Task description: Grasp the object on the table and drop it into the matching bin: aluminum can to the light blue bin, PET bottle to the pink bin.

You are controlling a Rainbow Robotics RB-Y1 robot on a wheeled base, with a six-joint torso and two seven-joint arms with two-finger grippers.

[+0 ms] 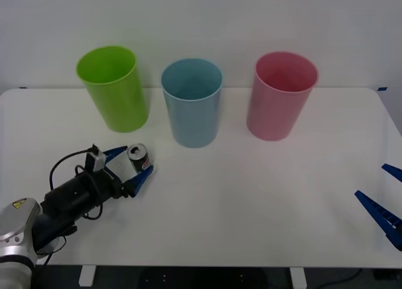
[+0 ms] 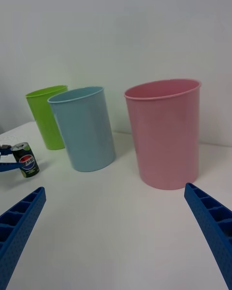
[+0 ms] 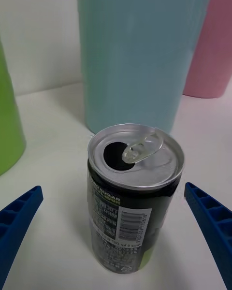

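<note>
On the white desk (image 1: 251, 201), near your left-front area, stands the aluminum can (image 1: 138, 157): small, black-bodied, with a silver top, the pull tab bent up and the mouth hole open. Upright. From the left wrist view you read a barcode and fine print on its side, with a yellow-green patch low on the body; from the right wrist view, a red-blue logo.

Left tool (image 1: 130, 166): blue ribbed fingers (image 3: 209, 222) spread apart, one on each side of the can. The can sits between them, gaps visible on both sides in the left wrist view, no contact that you can see. The black arm body with looped cable trails back toward the desk's left-front corner.

Right tool (image 1: 388, 198): fingers apart, parked high at the right edge of the desk, well apart from the can and the bins.

Across the back of the desk, three tall smooth plastic bins, round-mouthed and tapering downward: lime green bin (image 1: 113, 88) at left, light blue bin (image 1: 192, 103) in the middle, pink bin (image 1: 279, 95) at right. All upright, none touching. The can stands in front of the gap between the green and light blue bins, much shorter than either.
</note>
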